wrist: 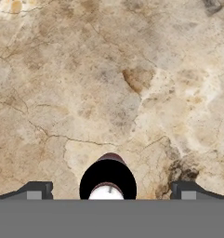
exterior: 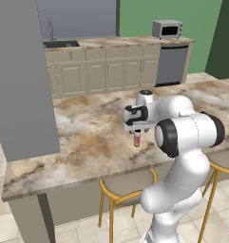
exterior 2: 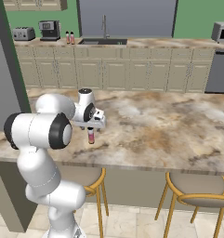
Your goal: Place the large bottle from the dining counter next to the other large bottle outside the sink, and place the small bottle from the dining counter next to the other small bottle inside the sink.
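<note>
the claw [wrist: 108, 194] hangs over the dining counter [exterior: 87, 137] with its fingertips [wrist: 36, 190] spread wide apart, gripping nothing. the small bottle [exterior: 137, 138] stands upright on the counter directly below, between the fingers, seen cap-first in the hand view. the sink [exterior 2: 103, 42] lies well apart on the far counter.

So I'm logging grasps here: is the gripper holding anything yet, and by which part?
Nothing is held. The open gripper hangs over the short red-orange bottle with a black cap standing on the marble dining counter, fingertips wide apart either side.
</note>
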Robot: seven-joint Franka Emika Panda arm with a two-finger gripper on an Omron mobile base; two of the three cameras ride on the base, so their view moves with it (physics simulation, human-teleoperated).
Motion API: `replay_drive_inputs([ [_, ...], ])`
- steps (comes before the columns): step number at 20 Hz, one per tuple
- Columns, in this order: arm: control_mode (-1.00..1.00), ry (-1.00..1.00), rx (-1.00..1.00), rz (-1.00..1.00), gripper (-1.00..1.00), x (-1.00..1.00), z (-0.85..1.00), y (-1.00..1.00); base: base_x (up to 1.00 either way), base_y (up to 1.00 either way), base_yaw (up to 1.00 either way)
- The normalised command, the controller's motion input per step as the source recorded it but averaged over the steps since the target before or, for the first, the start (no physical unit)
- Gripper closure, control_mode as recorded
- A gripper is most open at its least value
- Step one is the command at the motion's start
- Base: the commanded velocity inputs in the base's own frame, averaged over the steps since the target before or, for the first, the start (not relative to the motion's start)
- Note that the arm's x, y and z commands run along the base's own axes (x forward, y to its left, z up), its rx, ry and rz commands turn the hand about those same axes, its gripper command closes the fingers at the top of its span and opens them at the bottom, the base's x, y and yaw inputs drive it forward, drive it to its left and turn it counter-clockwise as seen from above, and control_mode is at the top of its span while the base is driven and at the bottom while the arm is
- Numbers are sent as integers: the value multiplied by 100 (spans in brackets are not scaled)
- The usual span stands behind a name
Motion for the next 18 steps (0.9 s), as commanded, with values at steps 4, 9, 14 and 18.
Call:
replay_drive_inputs([
  [4,-100,0,0,0,-100,0,0,1,0,0,0],
  [9,-100,0,0,0,-100,0,0,0,0,0,0],
  [14,-100,0,0,0,-100,0,0,0,0,0,0],
  [18,-100,0,0,0,100,0,0,0,0,0,0],
])
